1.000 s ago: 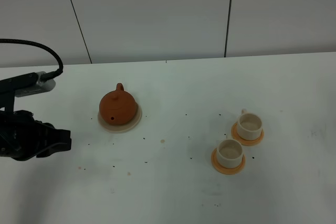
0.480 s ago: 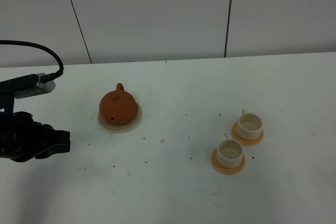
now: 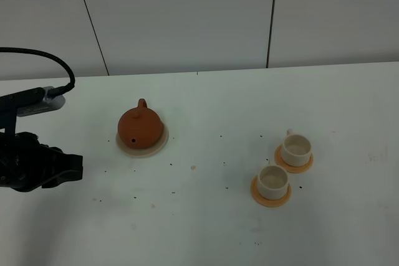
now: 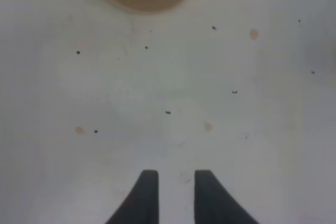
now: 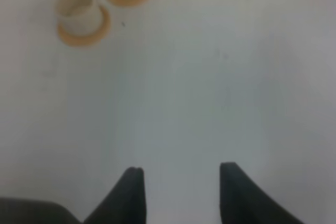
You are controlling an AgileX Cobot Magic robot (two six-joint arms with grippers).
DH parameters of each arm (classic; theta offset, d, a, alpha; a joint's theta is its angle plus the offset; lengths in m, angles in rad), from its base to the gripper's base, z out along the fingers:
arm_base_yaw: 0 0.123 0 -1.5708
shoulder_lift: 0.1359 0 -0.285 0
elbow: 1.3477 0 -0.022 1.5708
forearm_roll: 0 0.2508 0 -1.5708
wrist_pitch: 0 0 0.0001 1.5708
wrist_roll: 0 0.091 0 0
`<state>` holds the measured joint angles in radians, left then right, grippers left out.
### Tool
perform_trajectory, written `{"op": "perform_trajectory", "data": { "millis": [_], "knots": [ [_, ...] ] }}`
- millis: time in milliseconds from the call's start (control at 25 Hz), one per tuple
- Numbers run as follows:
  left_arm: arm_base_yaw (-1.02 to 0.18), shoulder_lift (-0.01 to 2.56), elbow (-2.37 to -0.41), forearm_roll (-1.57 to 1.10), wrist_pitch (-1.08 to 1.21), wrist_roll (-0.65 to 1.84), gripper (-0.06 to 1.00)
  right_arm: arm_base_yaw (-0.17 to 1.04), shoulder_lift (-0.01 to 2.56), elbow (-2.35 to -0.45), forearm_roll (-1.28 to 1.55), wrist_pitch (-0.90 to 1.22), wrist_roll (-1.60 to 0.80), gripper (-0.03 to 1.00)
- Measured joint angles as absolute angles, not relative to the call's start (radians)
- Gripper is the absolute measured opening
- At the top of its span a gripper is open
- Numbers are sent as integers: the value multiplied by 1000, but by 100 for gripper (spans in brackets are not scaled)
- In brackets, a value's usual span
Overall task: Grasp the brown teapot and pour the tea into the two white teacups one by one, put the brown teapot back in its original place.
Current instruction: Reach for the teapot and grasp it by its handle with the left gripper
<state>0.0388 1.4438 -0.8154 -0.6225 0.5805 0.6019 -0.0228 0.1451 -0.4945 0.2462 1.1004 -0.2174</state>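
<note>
High view, teapot: brown teapot (image 3: 141,128) upright on its cream saucer (image 3: 161,146), at 10 o'clock from the middle of the table (image 3: 206,228)
High view, cups: far teacup (image 3: 296,149) and near teacup (image 3: 273,180), each on an orange coaster (image 3: 272,200), at 4 o'clock from the teapot, well apart from it
High view, arm: my left arm (image 3: 34,167) at 8 o'clock from the teapot, not touching it
Left wrist: my left pincer (image 4: 176,174) is released, narrow gap, nothing in it; teapot and saucer ahead near 12 o'clock
Right wrist: my right pincer (image 5: 181,171) is released, part open and empty; both teacups ahead near 11 o'clock

Left pincer (image 4: 176,176) with a narrow empty gap between its jaws; right pincer (image 5: 181,169) with a wider, empty gap.
</note>
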Motion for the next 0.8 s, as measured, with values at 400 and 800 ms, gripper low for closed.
{"op": "perform_trajectory", "data": {
  "millis": [400, 800],
  "knots": [
    [36, 1514, -884, -623, 592, 621, 24, -23, 145, -493, 252, 1095, -216, 33],
    [-33, 1749, -1241, -498, 724, 625, 24, -23, 145, -493, 253, 1095, -216, 33]
  ]
}}
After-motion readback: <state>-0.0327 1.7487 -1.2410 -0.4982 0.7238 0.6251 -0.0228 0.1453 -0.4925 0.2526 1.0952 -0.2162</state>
